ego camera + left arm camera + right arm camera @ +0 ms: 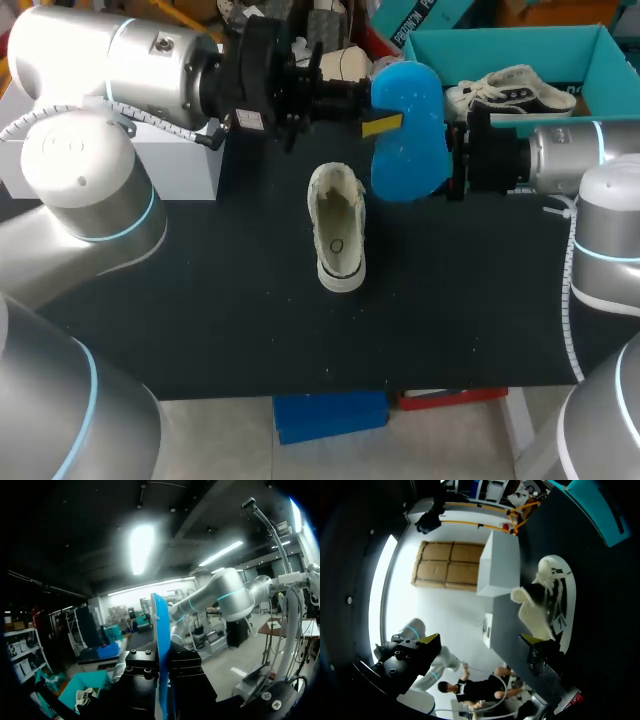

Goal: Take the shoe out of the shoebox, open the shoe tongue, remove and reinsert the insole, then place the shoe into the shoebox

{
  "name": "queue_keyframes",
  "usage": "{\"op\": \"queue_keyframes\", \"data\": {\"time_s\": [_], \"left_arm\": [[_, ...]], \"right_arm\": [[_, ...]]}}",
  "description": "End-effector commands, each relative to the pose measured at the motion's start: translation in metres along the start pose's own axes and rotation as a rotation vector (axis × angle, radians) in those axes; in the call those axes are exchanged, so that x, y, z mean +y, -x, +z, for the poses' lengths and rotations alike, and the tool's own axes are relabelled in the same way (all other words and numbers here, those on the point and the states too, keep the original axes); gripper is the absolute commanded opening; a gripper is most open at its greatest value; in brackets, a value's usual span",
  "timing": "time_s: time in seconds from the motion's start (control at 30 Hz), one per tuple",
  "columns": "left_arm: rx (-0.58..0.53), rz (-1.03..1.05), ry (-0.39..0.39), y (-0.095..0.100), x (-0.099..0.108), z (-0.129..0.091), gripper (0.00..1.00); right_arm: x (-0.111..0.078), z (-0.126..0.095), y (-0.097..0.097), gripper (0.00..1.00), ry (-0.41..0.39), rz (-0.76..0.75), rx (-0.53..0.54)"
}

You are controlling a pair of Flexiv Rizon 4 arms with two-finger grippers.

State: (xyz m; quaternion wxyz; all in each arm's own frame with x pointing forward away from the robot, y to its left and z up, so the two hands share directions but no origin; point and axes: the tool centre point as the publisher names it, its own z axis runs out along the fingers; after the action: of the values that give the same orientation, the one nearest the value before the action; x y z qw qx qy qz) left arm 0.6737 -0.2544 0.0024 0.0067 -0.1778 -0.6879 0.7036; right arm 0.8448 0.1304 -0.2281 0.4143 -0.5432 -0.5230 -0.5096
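The left end effector (384, 123) clenched the blue insole (408, 130); the right end effector (481, 640) hung released. It could twist in that narrow grip and miss the shoe (337, 238).

You are looking down on a table (200, 300) whose black, lightly speckled top is running across the whole scene. At its far left a white box (185, 170) is standing on it. Past the near edge, pale floor (180, 430) is showing. A blue box (330, 415) is lying under the table near the middle, with something red (450, 399) just to its right. From the left wrist, you are seeing a dark ceiling with long light strips (141, 547) glaring, and shelving (22, 652) is standing off in the room. From the right wrist, brown panels (447, 572) are sitting against a white wall.
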Motion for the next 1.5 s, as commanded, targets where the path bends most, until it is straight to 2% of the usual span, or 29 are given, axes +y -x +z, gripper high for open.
{"op": "queue_keyframes", "data": {"time_s": [0.03, 0.2, 0.23, 0.27, 0.3, 0.33, 0.4, 0.43, 0.47, 0.57, 0.6, 0.63, 0.73, 0.77, 0.8, 0.87, 0.9, 0.93, 0.97, 1.0, 1.1, 1.13, 1.17, 1.23, 1.27, 1.5], "left_arm": [[-0.003, 0.001, 0.0, 0.0, 0.0, 0.001, 0.0], [-0.003, 0.001, 0.0, 0.0, 0.0, 0.001, 0.0], [0.021, 0.077, -0.076, -0.012, -0.001, 0.0, 0.0], [0.046, 0.117, -0.075, -0.028, 0.001, 0.0, 0.0], [0.049, 0.155, -0.067, -0.039, 0.007, -0.002, 0.0], [0.07, 0.181, -0.103, -0.049, 0.013, -0.005, 0.0], [0.05, 0.2, -0.081, -0.059, 0.034, -0.012, 0.0], [0.057, 0.224, -0.094, -0.065, 0.044, -0.014, 0.0], [0.035, 0.251, -0.063, -0.071, 0.054, -0.016, 0.0], [0.007, 0.359, -0.035, -0.082, 0.077, -0.02, 0.0], [0.016, 0.362, -0.064, -0.086, 0.084, -0.022, 0.0], [0.01, 0.421, 0.012, -0.089, 0.093, -0.021, 0.0], [0.006, 0.494, 0.036, -0.098, 0.117, -0.02, 0.0], [-0.009, 0.503, 0.027, -0.099, 0.124, -0.022, 0.0], [-0.032, 0.574, 0.099, -0.102, 0.132, -0.022, 0.0], [-0.064, 0.616, 0.078, -0.104, 0.146, -0.027, 0.0], [-0.088, 0.701, 0.129, -0.104, 0.154, -0.029, 0.0], [-0.086, 0.729, 0.145, -0.105, 0.163, -0.031, 0.0], [-0.114, 0.711, 0.121, -0.102, 0.172, -0.035, 0.0], [-0.122, 0.763, 0.179, -0.101, 0.18, -0.037, 0.0], [-0.157, 0.806, 0.202, -0.097, 0.201, -0.044, 0.0], [-0.163, 0.848, 0.247, -0.095, 0.207, -0.046, 0.0], [-0.183, 0.855, 0.221, -0.093, 0.212, -0.049, 0.0], [-0.2, 0.879, 0.247, -0.088, 0.22, -0.053, 0.0], [-0.193, 0.854, 0.23, -0.087, 0.223, -0.054, 0.0], [-0.193, 0.854, 0.23, -0.087, 0.223, -0.054, 0.0]], "right_arm": [[0.0, 0.002, 0.0, 1.0, 0.004, 0.0, 0.0], [0.0, 0.002, 0.0, 1.0, 0.004, 0.0, 0.0], [0.0, 0.002, 0.0, 1.0, 0.004, 0.0, 0.0], [0.0, 0.002, 0.0, 1.0, 0.004, 0.0, 0.0], [0.0, 0.002, 0.0, 1.0, 0.004, 0.0, 0.0], [0.0, 0.002, 0.0, 1.0, 0.004, 0.0, 0.0], [0.0, 0.002, 0.0, 1.0, 0.004, 0.0, 0.0], [0.0, 0.002, 0.0, 1.0, 0.004, 0.0, 0.0], [0.0, 0.002, 0.0, 1.0, 0.004, 0.0, 0.0], [0.0, 0.002, 0.0, 1.0, 0.004, 0.0, 0.0], [0.0, 0.002, 0.0, 1.0, 0.004, 0.0, 0.0], [0.0, 0.002, 0.0, 1.0, 0.004, 0.0, 0.0], [0.0, 0.002, 0.0, 1.0, 0.004, 0.0, 0.0], [0.0, 0.002, 0.0, 1.0, 0.004, 0.0, 0.0], [0.0, 0.002, 0.0, 1.0, 0.004, 0.0, 0.0], [0.0, 0.002, 0.0, 1.0, 0.004, 0.0, 0.0], [0.0, 0.002, 0.0, 1.0, 0.004, 0.0, 0.0], [0.0, 0.002, 0.0, 1.0, 0.004, 0.0, 0.0], [0.0, 0.002, 0.0, 1.0, 0.004, 0.0, 0.0], [0.0, 0.002, 0.0, 1.0, 0.004, 0.0, 0.0], [0.0, 0.002, 0.0, 1.0, 0.004, 0.0, 0.0], [0.0, 0.002, 0.0, 1.0, 0.004, 0.0, 0.0], [0.0, 0.002, 0.0, 1.0, 0.004, 0.0, 0.0], [0.0, 0.002, 0.0, 1.0, 0.004, 0.0, 0.0], [0.0, 0.002, 0.0, 1.0, 0.004, 0.0, 0.0], [0.0, 0.002, 0.0, 1.0, 0.004, 0.0, 0.0]]}}
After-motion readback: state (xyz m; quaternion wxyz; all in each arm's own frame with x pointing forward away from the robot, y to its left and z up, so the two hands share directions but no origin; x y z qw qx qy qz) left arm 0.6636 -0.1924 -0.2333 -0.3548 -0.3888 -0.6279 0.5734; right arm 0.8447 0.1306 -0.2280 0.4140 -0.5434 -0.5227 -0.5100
